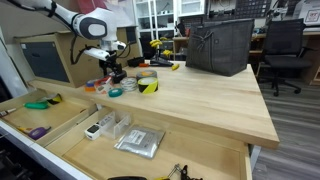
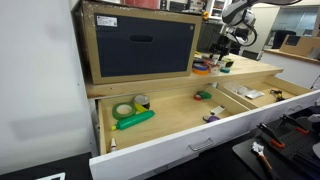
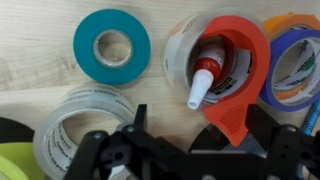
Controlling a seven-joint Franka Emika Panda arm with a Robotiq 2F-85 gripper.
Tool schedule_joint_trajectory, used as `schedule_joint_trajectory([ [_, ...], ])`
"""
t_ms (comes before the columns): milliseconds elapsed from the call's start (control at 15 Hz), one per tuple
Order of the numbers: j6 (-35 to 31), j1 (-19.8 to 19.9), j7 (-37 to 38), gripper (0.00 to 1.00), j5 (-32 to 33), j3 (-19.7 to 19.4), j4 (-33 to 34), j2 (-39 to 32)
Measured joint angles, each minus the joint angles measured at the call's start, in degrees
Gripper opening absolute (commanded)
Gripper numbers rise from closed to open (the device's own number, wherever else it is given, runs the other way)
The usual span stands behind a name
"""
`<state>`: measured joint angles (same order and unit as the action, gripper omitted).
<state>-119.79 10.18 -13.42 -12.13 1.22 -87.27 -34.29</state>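
tool [image 3: 200, 140] spread wide and holding nothing, low over the wooden desk [image 1: 200, 100], red tape holder [image 3: 242, 45] right under it among the tape rolls, clear roll [image 3: 55, 125] just beside, teal roll [image 3: 88, 45] a bit farther off

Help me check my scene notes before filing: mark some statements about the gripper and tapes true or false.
The gripper is open, holding nothing. True.
The teal tape roll lies flat on the table. True.
The red tape dispenser sits in the drawer. False: it lies on the table, under the gripper.
The drawer is shut. False: it stands pulled out in both exterior views.
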Motion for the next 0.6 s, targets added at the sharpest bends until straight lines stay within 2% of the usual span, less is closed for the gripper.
schedule_joint_trajectory([
  [267, 1.01, 0.03, 0.00, 1.00, -1.18, 0.43, 0.40, -0.31],
  [333, 1.29, 0.04, 0.00, 0.75, -1.46, 0.51, 0.47, -0.45],
  [400, 1.56, 0.05, 0.00, 0.74, -1.75, 0.56, 0.55, -0.60],
  [467, 1.77, 0.08, 0.00, 0.68, -2.03, 0.59, 0.63, -0.75],
  [600, 2.31, 0.26, 0.00, 0.51, -2.68, 0.60, 0.81, -0.97],
])
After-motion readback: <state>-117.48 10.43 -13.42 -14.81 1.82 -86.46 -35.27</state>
